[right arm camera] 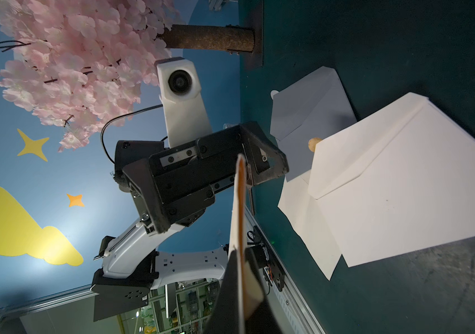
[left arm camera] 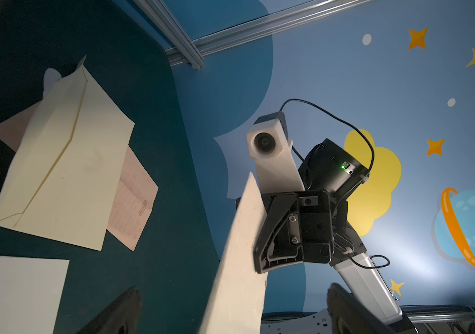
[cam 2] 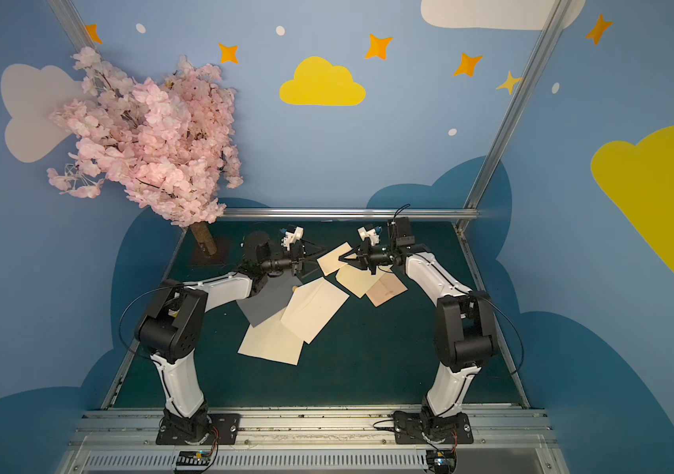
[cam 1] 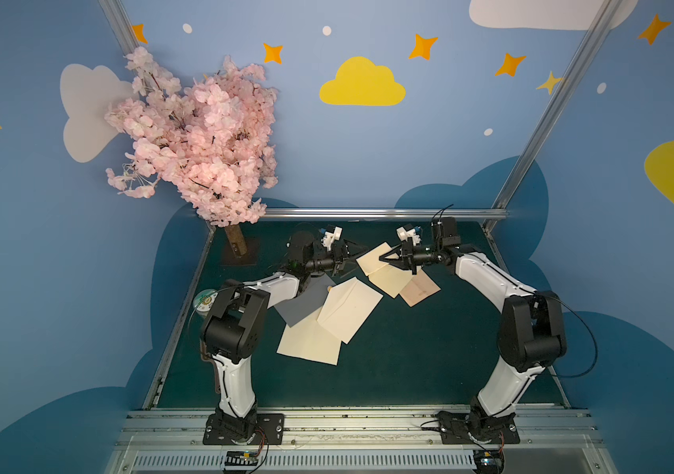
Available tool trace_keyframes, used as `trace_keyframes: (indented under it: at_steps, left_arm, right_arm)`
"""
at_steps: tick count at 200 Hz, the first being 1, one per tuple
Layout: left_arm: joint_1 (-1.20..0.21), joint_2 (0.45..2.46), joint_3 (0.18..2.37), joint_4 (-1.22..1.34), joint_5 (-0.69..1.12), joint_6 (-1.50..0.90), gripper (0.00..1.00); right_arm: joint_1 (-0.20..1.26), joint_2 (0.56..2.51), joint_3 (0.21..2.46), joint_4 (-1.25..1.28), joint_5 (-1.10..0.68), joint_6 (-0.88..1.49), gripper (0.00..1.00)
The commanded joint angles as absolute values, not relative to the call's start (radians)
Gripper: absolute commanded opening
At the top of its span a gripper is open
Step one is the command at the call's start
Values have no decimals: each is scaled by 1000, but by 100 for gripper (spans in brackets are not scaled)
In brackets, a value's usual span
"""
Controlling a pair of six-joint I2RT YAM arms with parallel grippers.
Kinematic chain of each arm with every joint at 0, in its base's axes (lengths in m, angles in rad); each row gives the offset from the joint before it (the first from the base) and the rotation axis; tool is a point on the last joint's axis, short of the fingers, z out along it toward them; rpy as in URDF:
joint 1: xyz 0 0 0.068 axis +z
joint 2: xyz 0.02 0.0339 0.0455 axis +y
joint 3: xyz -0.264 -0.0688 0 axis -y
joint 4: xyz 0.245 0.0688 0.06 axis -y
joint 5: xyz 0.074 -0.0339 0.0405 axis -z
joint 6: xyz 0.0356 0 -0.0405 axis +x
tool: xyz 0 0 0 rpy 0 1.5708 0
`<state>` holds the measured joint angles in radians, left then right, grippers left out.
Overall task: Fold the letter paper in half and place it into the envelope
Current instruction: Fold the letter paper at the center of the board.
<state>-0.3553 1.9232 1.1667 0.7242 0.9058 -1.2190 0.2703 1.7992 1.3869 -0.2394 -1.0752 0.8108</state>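
Left wrist view, pink letter paper (left arm camera: 135,202) beneath tabletop envelope (left arm camera: 62,162)

Letter paper (left arm camera: 135,202), beyond the left gripper (left arm camera: 230,311): mostly hidden under an envelope (left arm camera: 65,162). Sheet (right arm camera: 237,217) clamped in right gripper (right arm camera: 242,295): cut off at picture edge.

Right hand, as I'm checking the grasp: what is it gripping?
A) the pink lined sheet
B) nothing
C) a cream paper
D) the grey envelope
C: the right hand is shut on a cream paper held in the air; the grey envelope and pink lined sheet lie flat.
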Motion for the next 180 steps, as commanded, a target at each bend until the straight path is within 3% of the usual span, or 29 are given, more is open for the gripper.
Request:
trace_keyframes:
  at_steps: [1,28,55,98,105,126,133,150,180]
  left_arm:
    - [-355,1946,1200,701,948,-1187,96]
    - [-353,1956,1206,701,970,-1186,83]
    - [-350,1966,1218,714,981,-1199,60]
    - [-348,1984,1246,726,980,-1225,4]
    - [-348,1985,1250,726,977,-1231,3]
    - [-349,1978,1252,708,940,-1248,3]
    - [-350,1969,1248,697,921,-1247,3]
    - [-354,1934,1230,641,849,-1233,3]
    - [-366,1871,1192,561,703,-1224,3]
  right_arm:
    - [275,1829,1430,-230,-1102,797,0]
    - [286,1855,1470,-278,-1106,762,0]
    - [294,1863,1489,-308,-1099,740,0]
    - [305,1856,1487,-313,-1085,745,0]
    - [306,1852,1485,-315,-1079,749,1]
    - [311,1831,1455,-282,-1047,806,59]
    - [314,1822,1435,-252,-1036,840,70]
    - [320,1796,1355,-96,-1007,975,76]
    - [335,1774,1209,238,-930,1226,69]
